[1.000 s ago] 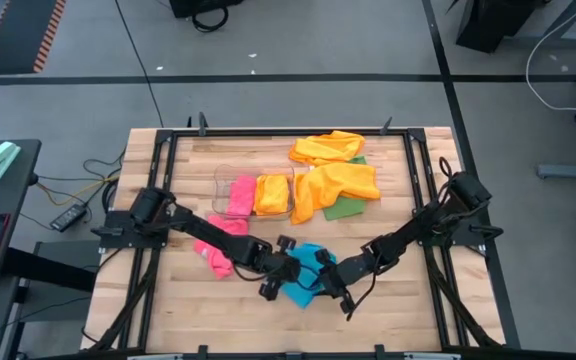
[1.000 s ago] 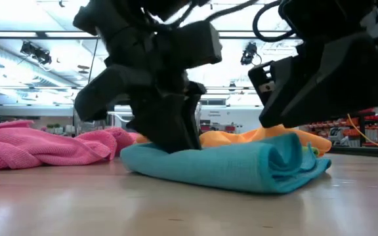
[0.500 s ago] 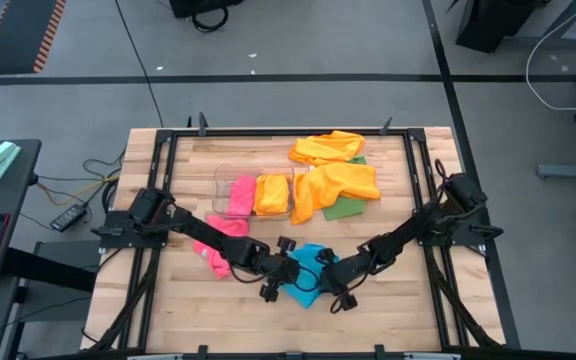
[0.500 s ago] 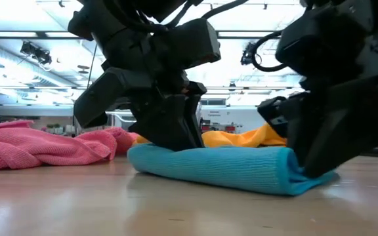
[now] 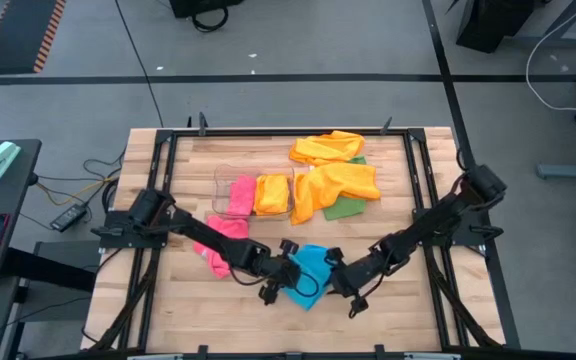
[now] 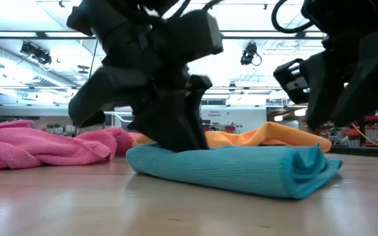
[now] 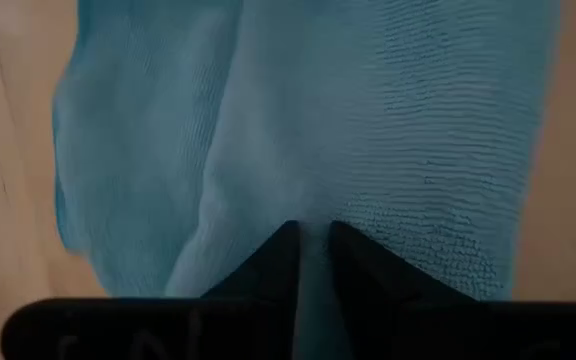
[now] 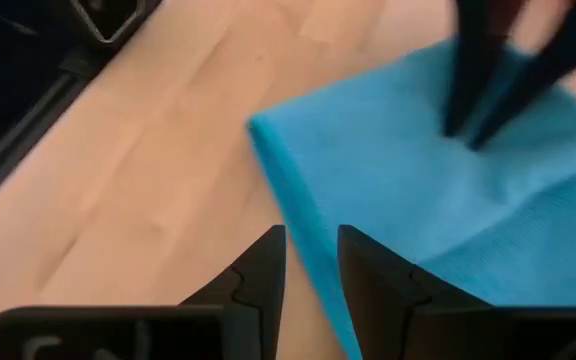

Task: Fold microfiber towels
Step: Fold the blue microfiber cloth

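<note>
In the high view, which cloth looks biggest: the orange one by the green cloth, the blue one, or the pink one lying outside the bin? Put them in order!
1. orange towel, spread out, looks biggest.
2. blue towel and loose pink towel look about alike; too close to rank.

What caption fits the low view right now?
Left claw pressed onto the folded blue towel, right claw raised above its far end, pink towel behind.

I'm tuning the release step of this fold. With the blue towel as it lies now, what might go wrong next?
The left gripper presses down on the folded blue towel, pinching a ridge of cloth; lifting away might drag the top layer open. The right gripper hovers off the towel's edge, so nothing holds that side. The fold's loose end looks puffy and may spring back.
</note>
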Available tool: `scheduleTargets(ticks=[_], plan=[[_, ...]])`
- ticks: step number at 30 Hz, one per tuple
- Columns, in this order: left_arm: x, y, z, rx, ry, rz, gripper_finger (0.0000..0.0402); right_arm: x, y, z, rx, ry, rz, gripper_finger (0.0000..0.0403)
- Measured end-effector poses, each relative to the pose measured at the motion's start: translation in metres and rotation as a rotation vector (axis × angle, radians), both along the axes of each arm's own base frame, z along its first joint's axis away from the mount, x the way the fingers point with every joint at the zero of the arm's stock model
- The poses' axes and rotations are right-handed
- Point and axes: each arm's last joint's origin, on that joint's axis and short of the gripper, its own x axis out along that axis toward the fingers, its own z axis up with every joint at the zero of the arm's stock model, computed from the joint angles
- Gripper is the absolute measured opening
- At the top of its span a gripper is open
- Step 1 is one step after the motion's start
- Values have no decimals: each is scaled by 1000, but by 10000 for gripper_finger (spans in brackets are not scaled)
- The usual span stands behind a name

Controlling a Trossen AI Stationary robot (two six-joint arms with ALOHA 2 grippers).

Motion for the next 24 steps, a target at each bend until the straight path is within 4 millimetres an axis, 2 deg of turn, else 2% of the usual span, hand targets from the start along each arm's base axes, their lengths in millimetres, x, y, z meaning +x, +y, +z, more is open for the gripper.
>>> scheduleTargets(ticks=[5,10,15,20,24], plan=[[6,-15,18,46,-44,-39,71,-4,-4,3,-25,23,-34,104],[4,-36,33,51,-60,-70,93,-6,-5,2,-45,49,-48,104],[-10,-57,30,104,-32,-118,141,-6,-6,1,-61,47,-63,104],[-17,-62,27,184,-19,-99,214,-6,-6,1,-64,45,-66,104],[-14,-62,8,277,3,-115,255,-6,-6,1,-63,45,-66,104]])
